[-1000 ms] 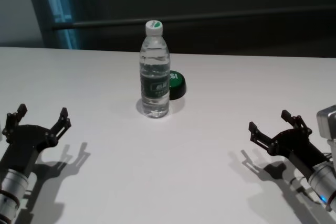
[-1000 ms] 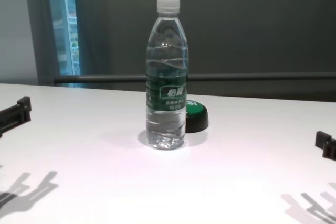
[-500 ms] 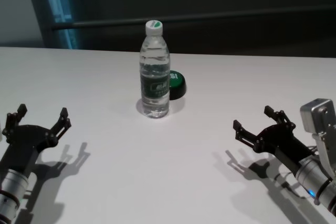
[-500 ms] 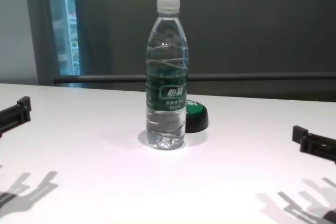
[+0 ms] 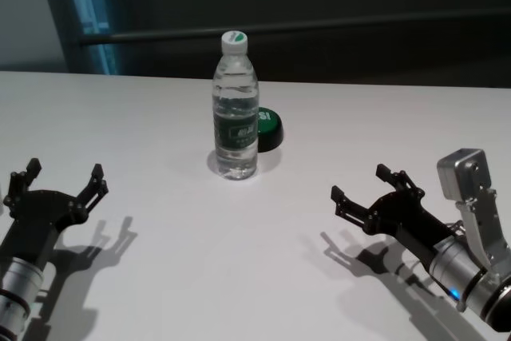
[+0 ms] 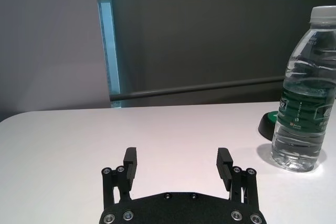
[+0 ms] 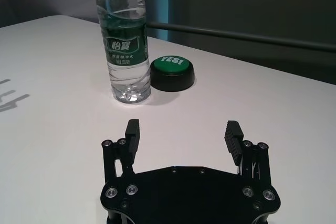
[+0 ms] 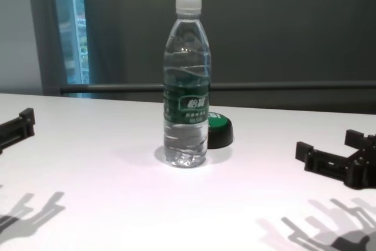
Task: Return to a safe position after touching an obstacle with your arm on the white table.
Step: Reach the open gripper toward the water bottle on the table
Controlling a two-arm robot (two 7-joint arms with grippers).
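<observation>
**Bottle standing, both tools spread wide and empty**

The water bottle (image 5: 235, 109) is the landmark here. It stands upright on the white counter (image 5: 160, 117), roughly mid-counter toward the far side, white cap on, dark green label with white characters around its middle. Just behind it on the right arm's side sits a low black puck with a green top (image 5: 267, 128), right beside the bottle's base; from the right wrist view you can read "YES!" on it. I can't tell whether the two actually touch.

The right tool (image 5: 370, 192) hangs above the counter nearer the robot than the bottle and off to the bottle's right, well apart from it. Its fingers are spread apart with nothing between them, and they point roughly toward the bottle and the green button. Its shadow falls on the counter below it.

The left tool (image 5: 63, 180) sits low over the counter to the bottle's left and closer to the robot, also well apart from the bottle. Fingers apart there too, nothing gripped, shadow just beside it.

Behind the bottle, past the counter's far edge, there's a dark wall with a horizontal rail (image 5: 319, 25) and a strip of bluish window (image 5: 86, 5) off to the left.
</observation>
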